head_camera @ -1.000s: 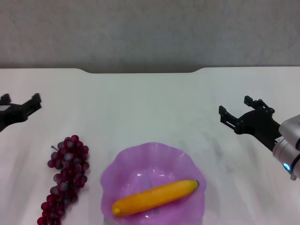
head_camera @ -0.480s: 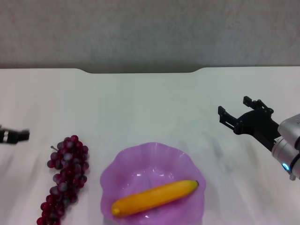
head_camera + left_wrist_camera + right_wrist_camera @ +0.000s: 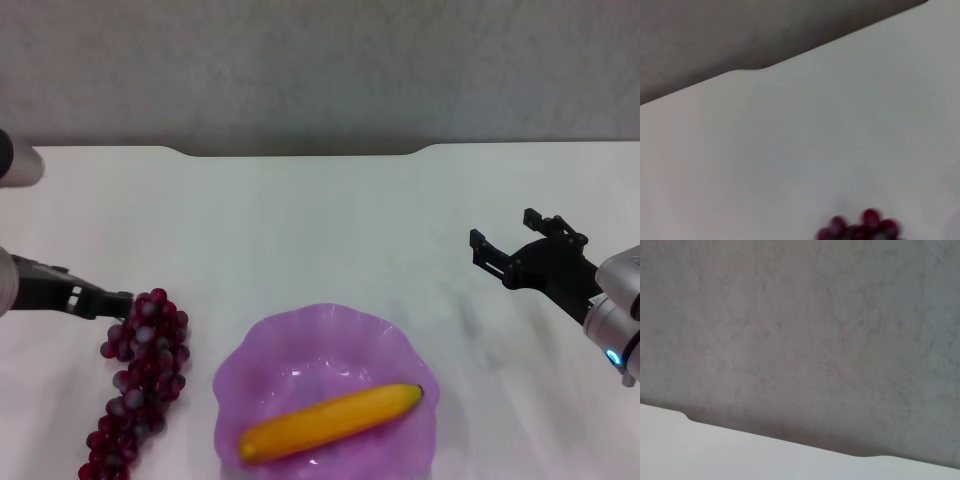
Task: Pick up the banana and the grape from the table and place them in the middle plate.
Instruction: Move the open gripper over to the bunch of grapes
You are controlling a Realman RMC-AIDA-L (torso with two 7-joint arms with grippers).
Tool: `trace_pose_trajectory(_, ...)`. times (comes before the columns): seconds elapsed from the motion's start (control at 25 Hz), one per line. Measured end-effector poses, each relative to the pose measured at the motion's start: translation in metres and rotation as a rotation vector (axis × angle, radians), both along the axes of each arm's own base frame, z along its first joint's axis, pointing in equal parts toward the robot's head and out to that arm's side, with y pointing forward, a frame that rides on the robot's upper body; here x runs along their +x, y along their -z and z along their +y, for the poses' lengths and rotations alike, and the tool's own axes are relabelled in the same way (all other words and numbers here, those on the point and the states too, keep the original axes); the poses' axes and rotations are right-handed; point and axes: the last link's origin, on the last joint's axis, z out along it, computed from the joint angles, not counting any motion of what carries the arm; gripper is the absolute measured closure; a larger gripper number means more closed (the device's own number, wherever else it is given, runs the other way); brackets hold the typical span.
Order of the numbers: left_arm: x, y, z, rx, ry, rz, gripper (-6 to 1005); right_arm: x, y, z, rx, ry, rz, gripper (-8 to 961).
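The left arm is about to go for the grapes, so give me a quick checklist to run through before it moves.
1. Banana already in the middle plate: ok.
2. Grape lying on the table, not yet in the plate: ok, ready to be picked.
3. Left hand at the far end of the bunch: ok.
4. Left hand open enough to grasp: cannot tell.
5. Room in the plate beside the banana: ok, the far half is bare.
6. Right hand off to the right, away from the plate, open and holding nothing: ok.
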Motion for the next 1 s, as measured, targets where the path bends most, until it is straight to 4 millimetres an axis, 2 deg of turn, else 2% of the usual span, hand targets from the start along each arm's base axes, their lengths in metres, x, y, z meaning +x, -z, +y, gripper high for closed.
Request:
trace_pose_trajectory(0.16,0.008,0.003,-0.003,-0.015,-0.01,-0.083,106,0.0,0.001,0.001,-0.003,0.002,-0.002,92)
trace_pose_trajectory(0.56,-0.013,0.028,0.011,0.037,-0.062,-0.188,105,-0.001,0.001,0.001,-0.003,0.0,-0.001,92)
trace_pose_trajectory(1.0,-0.033,0.054,0.013,0.023,-0.139,-0.259,105,0.0,-0.001,0.001,0.004,0.004,-0.001,92)
